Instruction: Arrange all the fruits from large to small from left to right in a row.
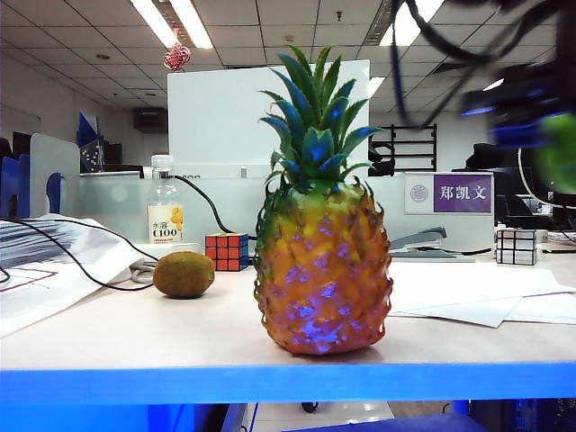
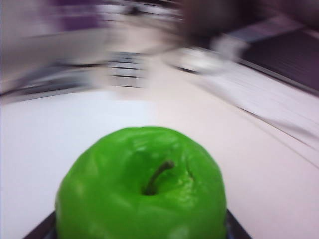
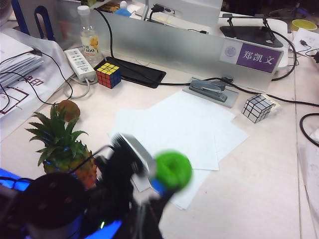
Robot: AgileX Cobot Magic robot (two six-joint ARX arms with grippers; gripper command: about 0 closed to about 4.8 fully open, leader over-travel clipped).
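Above a cluttered office surface (image 1: 135,333), we see the left gripper (image 2: 139,230) holding the glossy green apple (image 2: 142,189). Its dark fingers (image 2: 42,230) stand wide, pressed to the fruit's two sides, and the apple's stem end faces the left wrist camera. In the exterior view the apple appears as a green blur at the far right edge, raised off the surface and about level with the pineapple's crown. From the right wrist view it hangs over the white paper sheets (image 3: 174,124) spread on the surface.

The pineapple (image 1: 322,270) stands upright near the front edge, at the middle of the exterior view, with its green crown pointing up. The brown kiwi (image 1: 184,274) lies on the surface to the pineapple's left and a little farther back, apart from it.

Behind the kiwi we find a multicoloured Rubik's cube (image 1: 227,251) and a clear bottle (image 1: 165,211) with a yellow label, both close to the frosted divider. A grey stapler (image 3: 209,89) and a silver cube (image 3: 257,107) sit farther to the right, beyond the paper sheets.

We cannot make out the right gripper in any view, so we cannot tell how its fingers stand.
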